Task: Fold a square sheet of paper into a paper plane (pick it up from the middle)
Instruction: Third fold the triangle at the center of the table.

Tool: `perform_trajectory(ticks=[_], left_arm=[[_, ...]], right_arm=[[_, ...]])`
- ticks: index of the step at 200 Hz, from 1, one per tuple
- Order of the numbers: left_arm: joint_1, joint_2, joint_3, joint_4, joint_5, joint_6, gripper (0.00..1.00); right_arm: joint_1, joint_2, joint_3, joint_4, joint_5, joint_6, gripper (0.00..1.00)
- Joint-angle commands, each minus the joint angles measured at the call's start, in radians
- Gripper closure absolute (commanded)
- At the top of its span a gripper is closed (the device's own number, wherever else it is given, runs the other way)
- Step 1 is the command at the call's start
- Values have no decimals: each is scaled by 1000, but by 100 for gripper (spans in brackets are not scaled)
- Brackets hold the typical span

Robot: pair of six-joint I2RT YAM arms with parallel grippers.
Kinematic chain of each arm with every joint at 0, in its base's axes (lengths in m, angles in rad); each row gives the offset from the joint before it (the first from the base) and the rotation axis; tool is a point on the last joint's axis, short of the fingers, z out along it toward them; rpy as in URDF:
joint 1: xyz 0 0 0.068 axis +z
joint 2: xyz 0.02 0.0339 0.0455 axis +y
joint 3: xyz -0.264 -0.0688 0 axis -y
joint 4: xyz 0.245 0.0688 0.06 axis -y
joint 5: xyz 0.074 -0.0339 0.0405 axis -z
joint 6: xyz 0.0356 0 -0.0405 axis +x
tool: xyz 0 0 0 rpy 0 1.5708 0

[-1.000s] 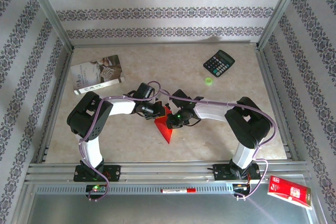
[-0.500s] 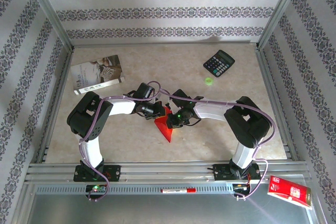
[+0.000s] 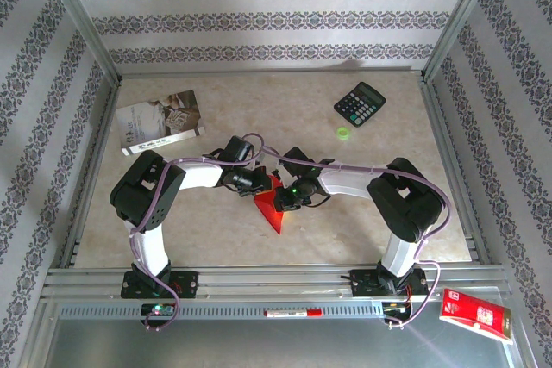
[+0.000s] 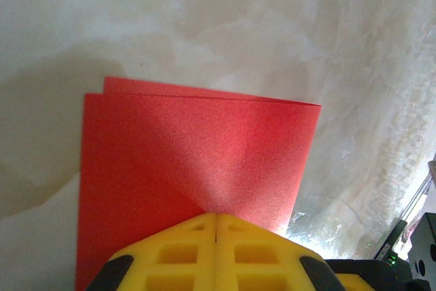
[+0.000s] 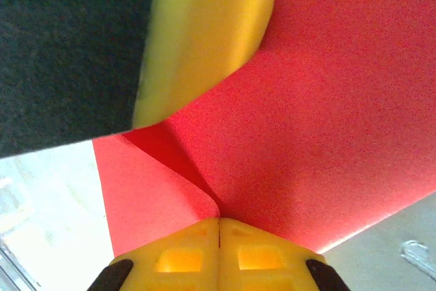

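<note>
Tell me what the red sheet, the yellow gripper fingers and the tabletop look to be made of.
Square sheet of paper: thin matte paper, with a fine-grained surface and two layers folded with crisp edges.
Fingers: moulded hard plastic by the look, smooth yellow with recessed pockets.
Table: pale marbled surface with a soft sheen, perhaps stone-look laminate; the look leaves it open.

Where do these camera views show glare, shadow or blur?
Left wrist: a hotspot low on the folded red paper sheet, grey shadow on the table at left, glare at lower right. Right wrist: table corner washed out white, a yellow finger looming soft up close. Top external: even light, sharp, faint shadows under the arms.
</note>
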Motion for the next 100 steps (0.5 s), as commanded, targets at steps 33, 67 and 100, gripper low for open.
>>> perform_trajectory(ticks=[33, 67, 100], left_arm=[[-10, 41, -1, -80, -31, 26, 96], [-10, 28, 3, -84, -32, 23, 94], [-7, -27, 38, -112, -41, 16, 90]], right_arm=[[14, 3, -35, 18, 15, 15, 94], [13, 9, -48, 17, 28, 17, 94], [13, 4, -75, 17, 43, 27, 94]])
